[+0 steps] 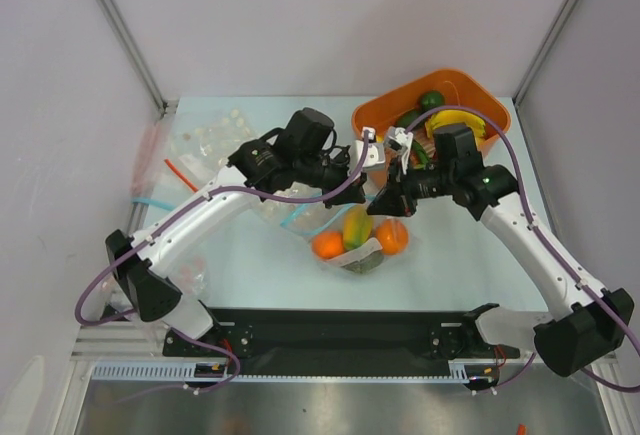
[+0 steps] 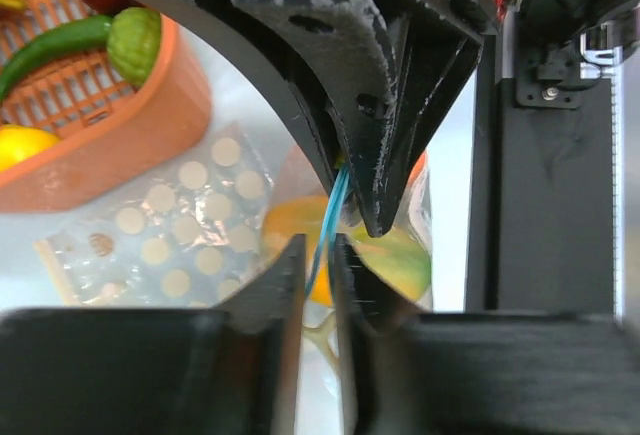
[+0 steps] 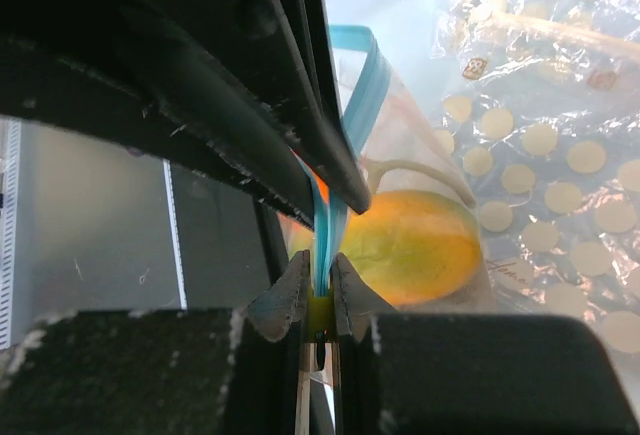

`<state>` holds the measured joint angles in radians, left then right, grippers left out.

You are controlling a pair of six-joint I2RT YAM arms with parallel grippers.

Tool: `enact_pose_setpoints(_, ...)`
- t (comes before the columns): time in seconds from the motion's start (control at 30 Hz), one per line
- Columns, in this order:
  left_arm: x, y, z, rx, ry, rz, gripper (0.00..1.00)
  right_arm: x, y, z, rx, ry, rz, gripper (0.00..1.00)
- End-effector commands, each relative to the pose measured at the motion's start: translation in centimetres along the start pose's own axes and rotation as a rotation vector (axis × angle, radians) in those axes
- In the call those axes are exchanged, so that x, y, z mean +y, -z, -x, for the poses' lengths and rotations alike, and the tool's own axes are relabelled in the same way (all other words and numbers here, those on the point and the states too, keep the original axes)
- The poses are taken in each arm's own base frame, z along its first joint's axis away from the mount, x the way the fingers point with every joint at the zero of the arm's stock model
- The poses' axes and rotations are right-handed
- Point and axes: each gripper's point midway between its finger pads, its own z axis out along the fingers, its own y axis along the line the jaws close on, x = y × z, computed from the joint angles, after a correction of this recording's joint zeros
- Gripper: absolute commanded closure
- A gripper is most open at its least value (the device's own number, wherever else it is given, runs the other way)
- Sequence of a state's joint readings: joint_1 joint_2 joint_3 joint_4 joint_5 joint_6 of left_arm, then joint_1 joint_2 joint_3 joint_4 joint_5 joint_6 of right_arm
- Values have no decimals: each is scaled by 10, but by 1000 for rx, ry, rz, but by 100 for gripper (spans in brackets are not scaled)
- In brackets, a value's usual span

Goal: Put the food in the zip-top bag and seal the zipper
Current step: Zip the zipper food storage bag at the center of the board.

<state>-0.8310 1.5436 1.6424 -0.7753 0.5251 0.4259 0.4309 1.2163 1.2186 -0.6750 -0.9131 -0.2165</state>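
Observation:
The zip-top bag (image 1: 350, 253) lies mid-table holding two oranges (image 1: 327, 245), a mango (image 1: 356, 225) and a grey-green ball (image 1: 366, 263). Its light-blue zipper (image 1: 303, 216) rises to where both grippers meet. My left gripper (image 1: 372, 177) is shut on the zipper (image 2: 331, 213), with the strip running between its fingertips (image 2: 290, 265). My right gripper (image 1: 386, 198) is shut on the same strip (image 3: 350, 120) just beside it. The mango shows behind the strip in both wrist views (image 2: 400, 260) (image 3: 420, 245). More food lies in the orange basket (image 1: 470, 90).
The orange basket stands at the back right, right behind the grippers, and shows in the left wrist view (image 2: 120, 145). Clear bags printed with white dots (image 1: 205, 140) (image 3: 540, 145) lie at the back left. A bag with a red strip (image 1: 180, 173) lies at the left edge.

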Motion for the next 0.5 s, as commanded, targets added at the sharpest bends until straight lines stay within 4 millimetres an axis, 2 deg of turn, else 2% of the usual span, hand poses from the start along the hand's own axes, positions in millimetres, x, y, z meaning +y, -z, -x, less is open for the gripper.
enact_pose_setpoints(0.0, -10, -5, 1, -13, -3, -64, 86, 13, 6, 7, -38, 33, 11, 100)
enact_pose_setpoints(0.1, -14, -6, 0, -14, 8, -86, 100, 16, 8, 5, -46, 42, 13, 98)
enact_pose_setpoints(0.13, -14, -6, 1, -16, 8, -85, 100, 17, 8, 4, -47, 41, 15, 94)
enact_pose_setpoints(0.17, -14, -6, 0, -15, 12, -79, 100, 18, 8, 2, -46, 38, 21, 78)
enact_pose_setpoints(0.23, -12, -6, 5, -37, 10, -71, 100, 21, 10, 2, -60, 59, 19, 61)
enact_pose_setpoints(0.27, -14, -3, 7, -49, 7, -71, 100, 17, 9, -5, -55, 48, 0, 51)
enact_pose_setpoints(0.33, -16, -4, 9, -76, 4, -76, 100, 19, 12, -3, -88, 66, -12, 47)
enact_pose_setpoints(0.37, -16, 1, 17, -109, -14, -62, 100, 20, 10, -11, -89, 49, 0, 46)
enact_pose_setpoints(0.47, -20, 5, 15, -134, -18, -52, 100, 25, 15, -5, -165, 74, -11, 42)
